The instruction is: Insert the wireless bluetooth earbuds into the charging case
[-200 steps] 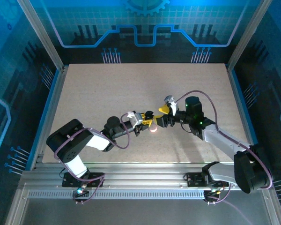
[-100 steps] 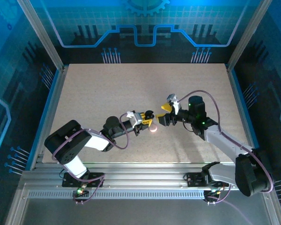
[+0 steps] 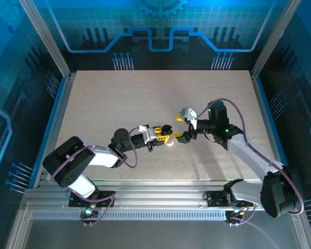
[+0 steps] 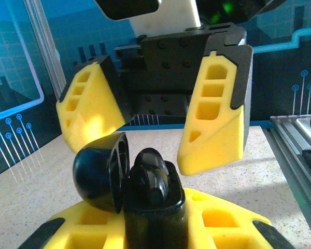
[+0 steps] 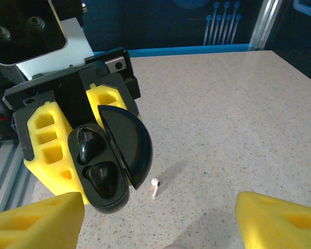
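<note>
The black charging case (image 5: 101, 176) sits clamped between the yellow fingers of the left gripper (image 4: 150, 218). Its rounded lid (image 5: 127, 150) is swung open to one side. Inside are two glossy black hollows; I cannot tell if a black earbud sits there. The tiny whitish earbud (image 5: 155, 187) lies on the table, near the open lid.

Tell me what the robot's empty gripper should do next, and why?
Probably bring the open right gripper to the black case held in the left gripper. The left gripper holds the charging case with its lid open, so that case looks like the next thing to work on.
</note>
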Motion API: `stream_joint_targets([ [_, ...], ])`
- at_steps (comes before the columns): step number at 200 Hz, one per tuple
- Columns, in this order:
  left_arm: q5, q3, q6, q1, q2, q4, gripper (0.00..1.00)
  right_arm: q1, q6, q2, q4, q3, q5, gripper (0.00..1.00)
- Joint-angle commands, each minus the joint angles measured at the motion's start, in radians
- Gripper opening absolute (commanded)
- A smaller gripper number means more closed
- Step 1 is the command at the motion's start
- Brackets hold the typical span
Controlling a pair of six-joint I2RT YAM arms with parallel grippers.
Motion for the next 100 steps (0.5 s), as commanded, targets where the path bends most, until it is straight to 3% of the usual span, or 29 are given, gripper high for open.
stream_joint_targets([
  [1, 0.041, -0.017, 0.022, -0.008, -0.027, 0.032, 0.22, 0.01, -0.097, 0.037, -0.127, 0.062, -0.086, 0.77],
  [60, 0.026, -0.017, 0.03, -0.006, -0.028, 0.033, 0.22, 0.069, -0.225, 0.128, -0.312, 0.188, -0.151, 0.69],
  [100, 0.009, -0.022, 0.039, -0.008, -0.024, 0.032, 0.22, 0.065, -0.263, 0.089, -0.329, 0.176, -0.181, 0.63],
])
